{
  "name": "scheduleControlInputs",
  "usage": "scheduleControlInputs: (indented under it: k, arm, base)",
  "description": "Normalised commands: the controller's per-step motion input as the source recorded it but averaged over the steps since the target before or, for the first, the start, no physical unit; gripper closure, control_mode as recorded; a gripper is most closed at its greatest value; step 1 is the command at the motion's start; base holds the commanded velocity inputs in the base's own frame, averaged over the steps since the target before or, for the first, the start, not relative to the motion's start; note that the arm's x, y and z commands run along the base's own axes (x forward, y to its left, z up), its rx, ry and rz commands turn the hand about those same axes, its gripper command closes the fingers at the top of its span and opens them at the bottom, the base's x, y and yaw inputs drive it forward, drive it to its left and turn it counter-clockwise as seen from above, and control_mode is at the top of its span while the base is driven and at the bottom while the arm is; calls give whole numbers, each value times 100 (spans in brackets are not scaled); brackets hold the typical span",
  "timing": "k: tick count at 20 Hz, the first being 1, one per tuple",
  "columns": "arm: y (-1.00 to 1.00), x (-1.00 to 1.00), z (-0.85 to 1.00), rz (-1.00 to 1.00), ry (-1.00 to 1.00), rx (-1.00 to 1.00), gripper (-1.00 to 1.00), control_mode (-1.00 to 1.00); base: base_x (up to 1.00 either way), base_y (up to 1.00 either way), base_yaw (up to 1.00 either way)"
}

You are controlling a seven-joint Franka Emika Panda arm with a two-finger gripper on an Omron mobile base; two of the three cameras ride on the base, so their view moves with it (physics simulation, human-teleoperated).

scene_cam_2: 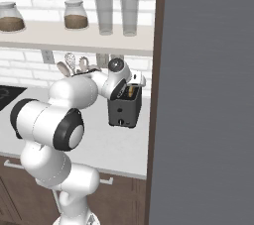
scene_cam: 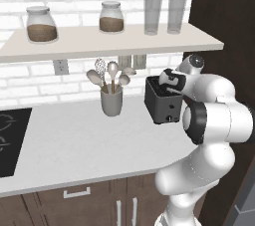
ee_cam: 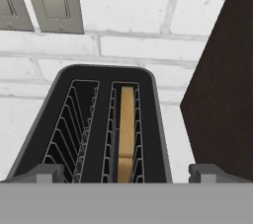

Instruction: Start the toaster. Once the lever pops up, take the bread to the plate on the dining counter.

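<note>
The dark grey toaster (scene_cam: 160, 104) stands on the pale worktop by the brick wall, next to a dark tall cabinet. Two slots show in its top (ee_cam: 106, 119). The tan bread (ee_cam: 126, 129) stands on edge in the right slot and shows inside the toaster (scene_cam_2: 131, 90) in the right base view. My gripper (ee_cam: 127, 173) hovers just above the toaster's near end, open, its fingertips (ee_cam: 47, 172) spread narrower than the toaster top and holding nothing. The hand (scene_cam: 171, 80) sits over the toaster's top. The plate and the dining counter are out of view.
A grey utensil cup (scene_cam: 111, 101) with spoons and a whisk stands left of the toaster. A shelf (scene_cam: 99, 43) above carries jars and glasses. The dark cabinet side (ee_cam: 222, 94) rises right beside the toaster. A black cooktop (scene_cam: 10, 140) lies far left.
</note>
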Motion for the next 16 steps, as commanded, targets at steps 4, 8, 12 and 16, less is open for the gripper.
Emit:
scheduleControlInputs:
  k: [4,8,12,16]
  arm:
    - [0,0,0,0,0,0,-100,-100]
    - [0,0,0,0,0,0,-100,-100]
    - [0,0,0,0,0,0,-100,-100]
    - [0,0,0,0,0,0,-100,-100]
  base:
    - [0,0,0]
    - [0,0,0]
    - [0,0,0]
    - [0,0,0]
